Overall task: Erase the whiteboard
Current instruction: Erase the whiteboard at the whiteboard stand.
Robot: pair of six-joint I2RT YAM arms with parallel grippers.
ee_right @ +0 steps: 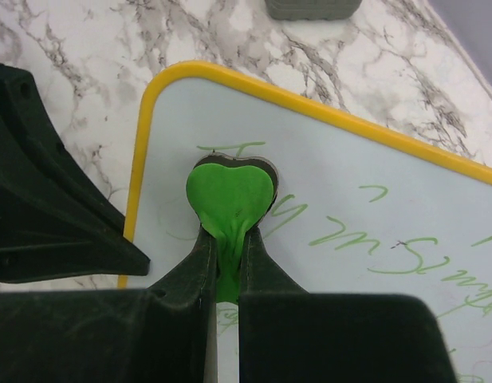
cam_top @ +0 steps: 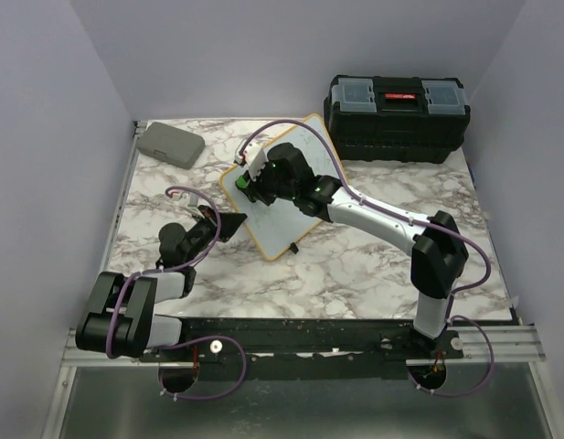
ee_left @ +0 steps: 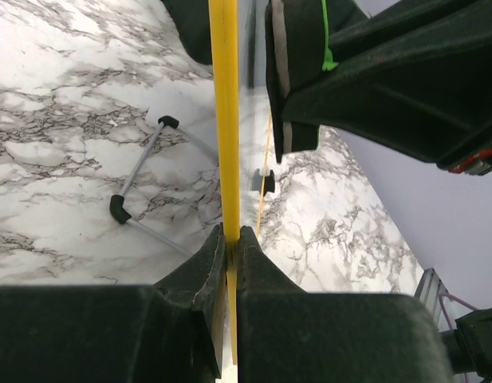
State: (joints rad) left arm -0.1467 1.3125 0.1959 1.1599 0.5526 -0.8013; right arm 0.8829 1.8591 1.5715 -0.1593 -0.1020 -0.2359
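Whiteboard (cam_top: 283,230): sitting on the counter (cam_top: 373,265) nearer its left edge, bearing green writing. Left gripper (ee_left: 231,236): clamping its yellow frame. Right gripper (ee_right: 227,239): pinching green heart-shaped eraser (ee_right: 230,190), holding it just off the board

light: bright, even | shadows: soft | wrist foregrounds: blurred
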